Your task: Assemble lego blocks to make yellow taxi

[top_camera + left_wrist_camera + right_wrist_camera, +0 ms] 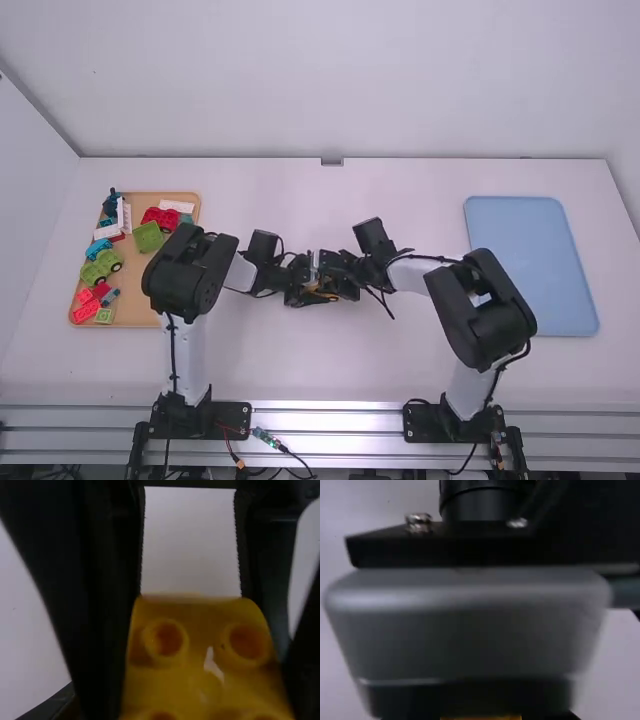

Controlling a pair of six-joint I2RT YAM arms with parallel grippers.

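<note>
Joining of taxi parts, apparently the step in hand: two grippers meet above the middle of the bench (pixel 265 355), working at one small piece.

Item: yellow block (pixel 200 675), studded, set between the two arms; remainder of the taxi hidden among the grippers, its stage of assembly uncertain.

Item: left gripper, black; jaws clamped on the yellow block, one at either side, as the left wrist view presents them.

Item: right gripper, black, close against its counterpart; its jaws stand apart.

Item: wooden tray (pixel 136 313), left side, bearing loose pieces, among them a green block (pixel 149 237), a red piece (pixel 160 218) and a white piece (pixel 175 206).

Item: blue tray (pixel 530 265), right side, possibly meant for the finished model.

Next move, by judgement: line up studs and sockets, press squarely while both sides are steadied, then check the seating before either gripper lets go; a tilted push might pop the joint apart
</note>
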